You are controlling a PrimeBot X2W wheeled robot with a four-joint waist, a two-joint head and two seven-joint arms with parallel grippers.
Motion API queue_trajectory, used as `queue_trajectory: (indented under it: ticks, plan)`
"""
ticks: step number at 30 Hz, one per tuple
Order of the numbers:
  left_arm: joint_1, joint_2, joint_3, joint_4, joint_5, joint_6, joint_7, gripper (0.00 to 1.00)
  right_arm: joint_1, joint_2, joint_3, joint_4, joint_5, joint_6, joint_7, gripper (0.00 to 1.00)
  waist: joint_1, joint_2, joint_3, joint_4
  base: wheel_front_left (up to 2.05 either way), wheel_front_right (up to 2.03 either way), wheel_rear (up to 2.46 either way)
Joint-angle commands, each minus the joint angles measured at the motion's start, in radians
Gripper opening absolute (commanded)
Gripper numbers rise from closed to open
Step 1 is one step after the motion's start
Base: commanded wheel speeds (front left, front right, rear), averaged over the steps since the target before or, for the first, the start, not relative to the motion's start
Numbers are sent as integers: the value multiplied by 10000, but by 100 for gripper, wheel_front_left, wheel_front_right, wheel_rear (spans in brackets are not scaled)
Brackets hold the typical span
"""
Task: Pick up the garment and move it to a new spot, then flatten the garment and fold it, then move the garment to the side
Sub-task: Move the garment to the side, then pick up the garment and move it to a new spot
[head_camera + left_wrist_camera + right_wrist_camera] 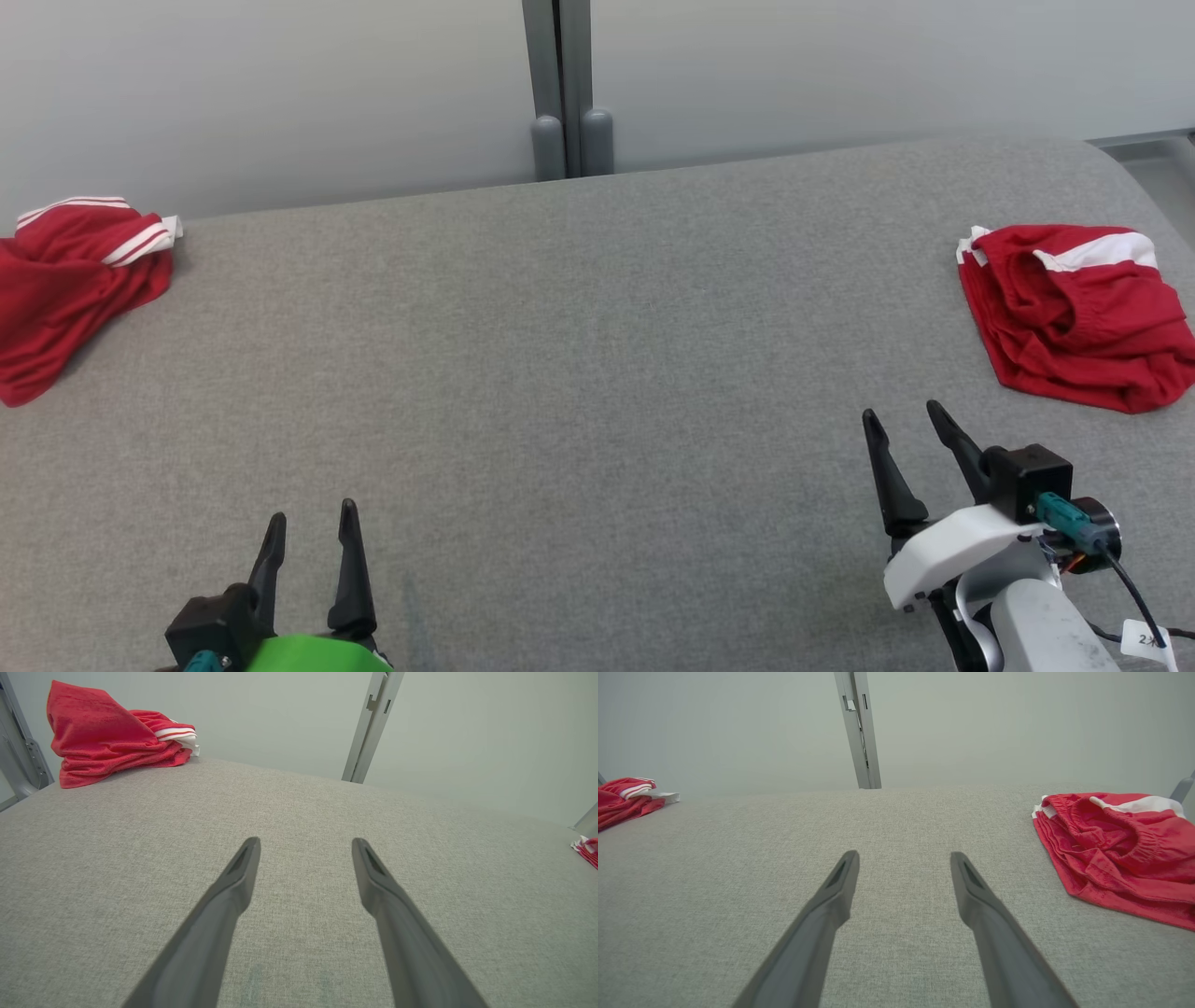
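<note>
Now, from my remote desk: both arms hover over a grey woven-fabric pad (pixel 579 373), coarse weave, rounded far corner. L gripper (pixel 313 511) sits lower left, its two long dark tapered fingers spread wide, nothing between them. R gripper (pixel 902 411) is likewise spread and empty. One red garment (pixel 75 280), soft knit w/ white stripes, lies crumpled at the pad's far-left edge. A second red garment (pixel 1074 308), w/ gathered elastic waistband and a white band, lies bunched at far right, near the R gripper but apart. Behind: pale matte wall (pixel 280 93), grey metal post (pixel 560 84) at centre.
</note>
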Motion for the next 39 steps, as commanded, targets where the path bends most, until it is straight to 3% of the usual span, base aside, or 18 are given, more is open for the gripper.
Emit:
queue_trajectory:
  ticks: [1, 11, 24, 29, 39]
  plan:
    - [35, 11, 8, -33, -95, 34, -32, 100, 124, -38, 29, -71, -82, -15, -46, 100, 0, -1, 6, 9, 0, 0, 0]
    - [-121, 13, -110, 12, -171, 88, -31, 100, 262, -36, -94, 32, -153, -15, -46, 100, 0, -1, -109, 509, 0, 0, 0]
    - [-12, 20, -40, -50, 23, 57, -25, 100, 402, -39, -110, 203, -165, -15, -47, 100, 0, -1, -126, 3254, 0, 0, 0]
    - [125, 19, 120, -56, 115, -20, -21, 100, 461, -39, 112, 279, -59, -15, -47, 100, 0, -1, -200, 4003, 0, 0, 0]
    - [240, 18, 209, -113, 201, -98, -21, 100, 496, -42, 347, 313, 68, -15, -47, 100, 0, -1, -227, 4426, 0, 0, 0]
